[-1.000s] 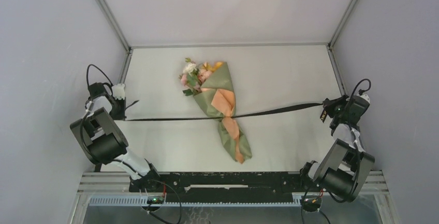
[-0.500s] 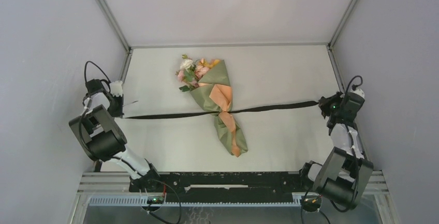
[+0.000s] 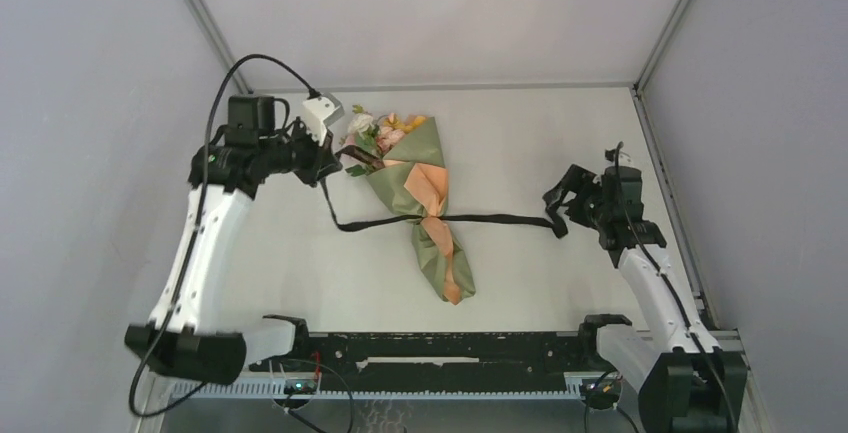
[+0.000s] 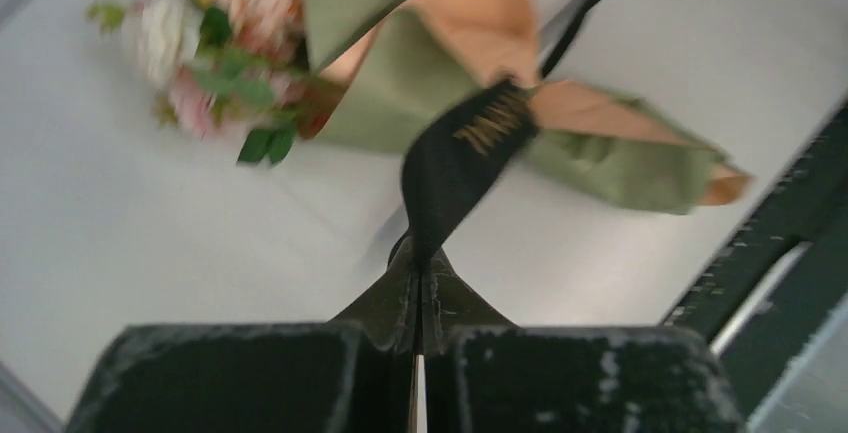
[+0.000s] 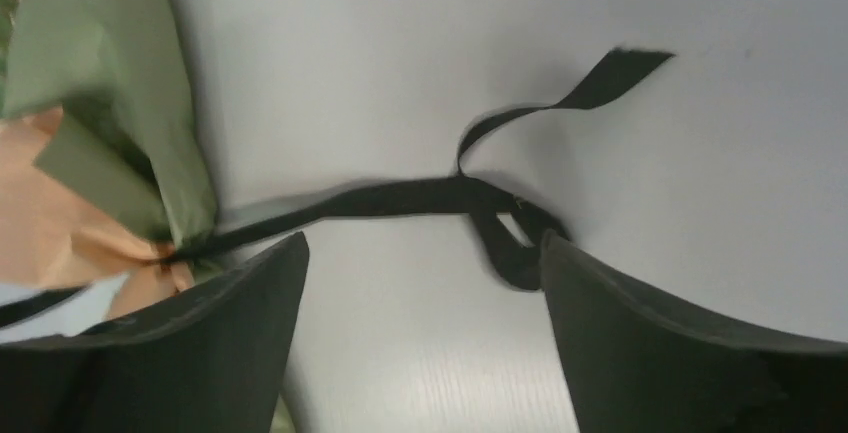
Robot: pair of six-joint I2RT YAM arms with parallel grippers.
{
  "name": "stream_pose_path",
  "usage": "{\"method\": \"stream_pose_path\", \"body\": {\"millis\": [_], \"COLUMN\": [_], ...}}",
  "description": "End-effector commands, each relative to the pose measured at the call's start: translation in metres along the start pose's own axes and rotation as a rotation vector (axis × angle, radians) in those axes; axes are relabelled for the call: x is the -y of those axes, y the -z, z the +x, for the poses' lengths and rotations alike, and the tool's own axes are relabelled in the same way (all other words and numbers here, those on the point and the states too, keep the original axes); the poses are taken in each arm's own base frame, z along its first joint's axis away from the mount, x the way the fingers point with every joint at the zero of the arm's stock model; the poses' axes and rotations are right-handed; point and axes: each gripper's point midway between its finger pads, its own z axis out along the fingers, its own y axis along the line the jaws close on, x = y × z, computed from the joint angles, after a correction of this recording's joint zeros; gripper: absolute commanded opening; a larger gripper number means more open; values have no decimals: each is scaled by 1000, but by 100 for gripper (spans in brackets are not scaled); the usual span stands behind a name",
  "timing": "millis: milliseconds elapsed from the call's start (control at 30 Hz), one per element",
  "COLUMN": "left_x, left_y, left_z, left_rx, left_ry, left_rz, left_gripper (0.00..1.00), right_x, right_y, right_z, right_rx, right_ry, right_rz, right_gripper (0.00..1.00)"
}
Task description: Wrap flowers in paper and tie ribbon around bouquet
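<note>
The right claw (image 3: 562, 201) had just sprung wide and dropped its end of the ribbon (image 3: 490, 219), which lay slack and curled on the worktop (image 3: 520, 143) between its fingers. The left claw (image 3: 338, 156) stayed pinched shut on the other end. A second earlier both arms held the ribbon taut from the sides; now the left had swung in beside the blooms. The bouquet (image 3: 425, 203) lay mid-worktop, cinched at its waist, but the tie still had no bow.

Soft, even light makes the white table (image 3: 520, 283) look bright. Shadows are faint (one lies beside the ribbon (image 5: 400, 196) in the right wrist view). In the left wrist view the flowers (image 4: 230, 43) look blurry and smeared.
</note>
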Motion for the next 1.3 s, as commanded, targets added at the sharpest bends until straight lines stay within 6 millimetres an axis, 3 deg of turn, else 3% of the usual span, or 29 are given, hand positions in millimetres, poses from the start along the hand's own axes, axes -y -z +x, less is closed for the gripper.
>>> {"method": "stream_pose_path", "body": {"millis": [0,67,133,200,300,367,433,500,600,700,900,933,1067,1133,1200,1267], "left_x": [83,103,117,129,147,157,163,163,160,158,152,152,154,154,144,116], "left_y": [64,82,99,115,141,159,170,175,175,174,175,176,180,182,181,171], "left_z": [-46,-59,-68,-76,-87,-93,-94,-91,-87,-87,-84,-84,-87,-88,-87,-75], "left_rx": [186,259,320,367,432,475,496,495,480,468,456,460,472,478,476,446], "left_ry": [-43,-38,-30,-20,3,-3,-10,-4,14,26,23,23,34,36,56,117], "left_rz": [181,242,271,293,337,350,346,327,296,283,235,235,239,231,171,23], "left_gripper": [0,0,0,0,0,0,0,0,0,0,0,0,0,0,0,0], "right_x": [-25,-54,-115,-175,-248,-286,-312,-331,-352,-360,-364,-363,-360,-361,-360,-356], "right_y": [29,38,54,76,104,113,113,96,65,40,22,21,13,8,3,-2], "right_z": [-3,-8,4,31,79,95,110,117,125,145,159,161,164,159,148,131], "right_rx": [-20,29,59,103,206,306,316,290,239,156,85,73,22,21,20,-4], "right_ry": [148,300,541,754,1052,1143,1152,1144,1160,1152,1086,1078,1024,989,937,854], "right_rz": [23,-58,-345,-657,-1037,-1234,-1382,-1418,-1421,-1447,-1458,-1455,-1411,-1358,-1297,-1236], "right_gripper": [99,100,100,100,100,99,100,100,99,99,89,82,24,0,0,0]}}
